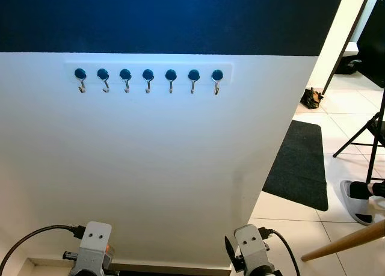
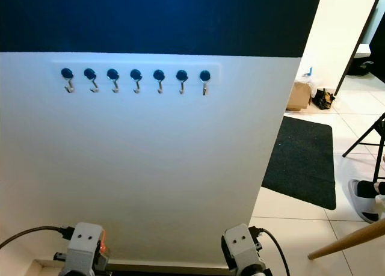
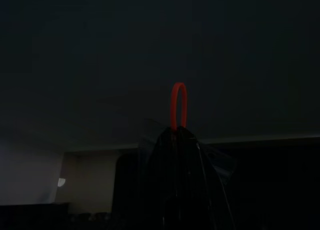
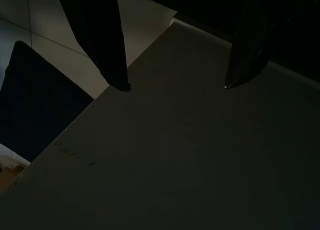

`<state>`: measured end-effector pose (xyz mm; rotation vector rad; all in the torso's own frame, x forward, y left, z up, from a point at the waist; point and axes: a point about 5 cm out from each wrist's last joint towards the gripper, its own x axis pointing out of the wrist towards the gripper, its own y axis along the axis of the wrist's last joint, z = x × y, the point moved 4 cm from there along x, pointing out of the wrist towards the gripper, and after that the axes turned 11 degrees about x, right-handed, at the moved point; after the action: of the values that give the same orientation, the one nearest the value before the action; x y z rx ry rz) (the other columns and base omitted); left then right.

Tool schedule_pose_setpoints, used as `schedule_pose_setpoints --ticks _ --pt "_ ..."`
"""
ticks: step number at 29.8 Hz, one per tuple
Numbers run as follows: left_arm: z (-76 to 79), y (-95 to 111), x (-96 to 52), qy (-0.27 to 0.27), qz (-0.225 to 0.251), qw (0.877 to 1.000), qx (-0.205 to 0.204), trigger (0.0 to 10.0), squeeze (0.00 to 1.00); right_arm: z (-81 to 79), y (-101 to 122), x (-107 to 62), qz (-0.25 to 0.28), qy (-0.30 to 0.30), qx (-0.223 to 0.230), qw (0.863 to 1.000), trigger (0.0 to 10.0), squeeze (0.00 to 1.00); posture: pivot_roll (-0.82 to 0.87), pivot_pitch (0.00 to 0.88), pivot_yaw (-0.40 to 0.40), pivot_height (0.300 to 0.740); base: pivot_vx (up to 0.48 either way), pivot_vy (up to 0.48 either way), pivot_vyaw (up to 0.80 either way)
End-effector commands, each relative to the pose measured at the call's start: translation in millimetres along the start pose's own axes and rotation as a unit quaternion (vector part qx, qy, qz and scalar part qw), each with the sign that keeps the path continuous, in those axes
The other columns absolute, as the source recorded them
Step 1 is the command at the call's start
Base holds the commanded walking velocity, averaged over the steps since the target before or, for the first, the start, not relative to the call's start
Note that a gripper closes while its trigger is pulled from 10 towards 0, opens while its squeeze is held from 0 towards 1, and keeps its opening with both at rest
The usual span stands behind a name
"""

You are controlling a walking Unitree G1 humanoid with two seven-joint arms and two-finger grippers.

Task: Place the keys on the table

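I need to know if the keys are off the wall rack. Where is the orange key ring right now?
In the left wrist view the orange key ring stands up from the tips of the left gripper, whose fingers are shut on it, low near the wall's base.

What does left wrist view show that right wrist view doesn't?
Left wrist view: the left claw, its black fingers pressed together on an orange ring that stands up past the tips. No keys can be made out in the dark.

Right wrist view: the right claw with its fingers spread apart and nothing between them, over the white wall. Beside the wall are a black mat and the tiled floor.

Both: very dark pictures, each looking along its own claw's two black fingers.
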<state>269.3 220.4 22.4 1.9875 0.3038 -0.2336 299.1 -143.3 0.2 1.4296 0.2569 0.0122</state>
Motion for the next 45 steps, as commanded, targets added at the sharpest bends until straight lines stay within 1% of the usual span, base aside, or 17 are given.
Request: schedule_pose_setpoints --ticks 1,43,45 --pt "5.2 -8.2 -2.5 -0.006 -0.013 1.0 0.001 10.0 0.0 -1.2 -5.5 -2.9 -0.009 -0.001 0.01 1.0 10.0 0.0 0.12 0.131 0.03 0.74 0.0 0.0 0.0" --pt "8.7 -6.3 -1.4 -0.011 -0.011 1.0 0.003 10.0 0.0 0.3 -6.6 -3.5 -0.011 -0.003 0.011 1.0 10.0 0.0 0.12 0.131 0.031 0.74 0.0 0.0 0.0" --pt "8.9 -6.4 -1.6 -0.011 -0.011 1.0 0.003 10.0 0.0 0.4 -7.2 -3.7 -0.013 -0.004 0.017 1.0 10.0 0.0 0.12 0.132 0.032 0.74 0.0 0.0 -0.8"
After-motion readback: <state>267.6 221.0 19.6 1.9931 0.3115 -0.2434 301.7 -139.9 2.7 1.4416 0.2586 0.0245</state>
